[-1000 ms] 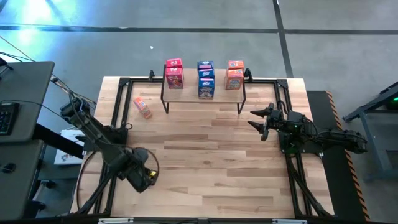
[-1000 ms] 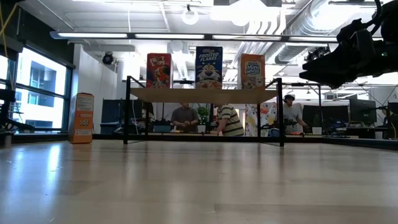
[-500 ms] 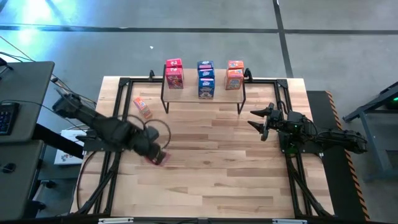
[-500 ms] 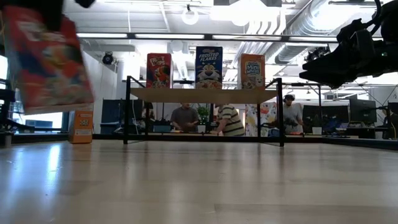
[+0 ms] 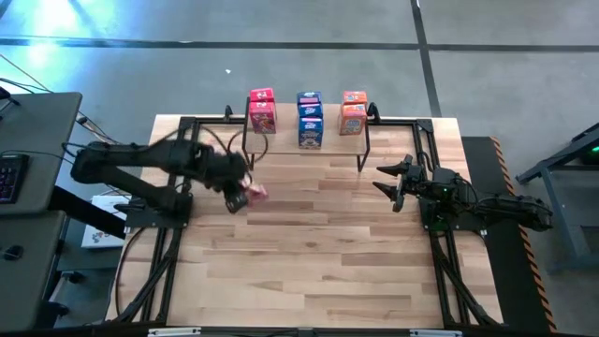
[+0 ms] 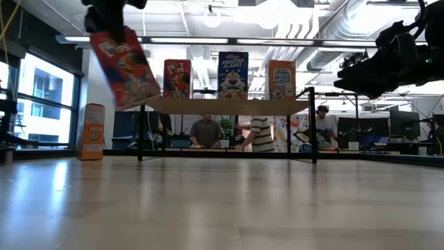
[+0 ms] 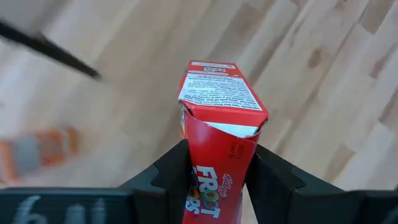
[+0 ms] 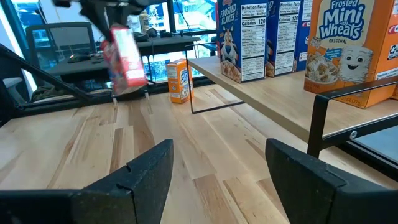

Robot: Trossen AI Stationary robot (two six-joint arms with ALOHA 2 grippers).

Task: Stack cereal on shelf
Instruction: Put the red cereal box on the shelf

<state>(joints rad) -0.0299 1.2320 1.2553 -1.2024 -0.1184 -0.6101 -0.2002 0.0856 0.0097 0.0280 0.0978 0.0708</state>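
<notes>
My left gripper [image 5: 241, 194] is shut on a pink-red cereal box [image 5: 256, 192], held in the air left of the shelf [image 5: 281, 142]. The same box shows tilted in the low view [image 6: 125, 66]. On the shelf's plank stand pink-red [image 5: 262, 110], blue [image 5: 310, 120] and orange [image 5: 353, 112] boxes. One orange box [image 6: 91, 132] stands on its bottom end on the table left of the shelf. My right gripper [image 5: 389, 183] is open and empty, right of the shelf. My left gripper pinches the pink-red box between its two fingers [image 7: 171, 171], one on each of two opposite faces [image 7: 214, 162] near one end. The box is lifted clear of the table. It hangs tilted below the gripper, its free end [image 6: 135, 97] slanting toward the shelf.
The shelf stands on thin black legs [image 6: 141, 121] at the table's far edge, with open room under the plank. A black frame [image 5: 178, 150] runs round the table. People sit in the room behind the table [image 6: 207, 132].
My left gripper has swung from the table's near left part up and toward the far edge and the shelf, carrying the pink-red box. The box has come into the low view, closer to the shelf's left end.
</notes>
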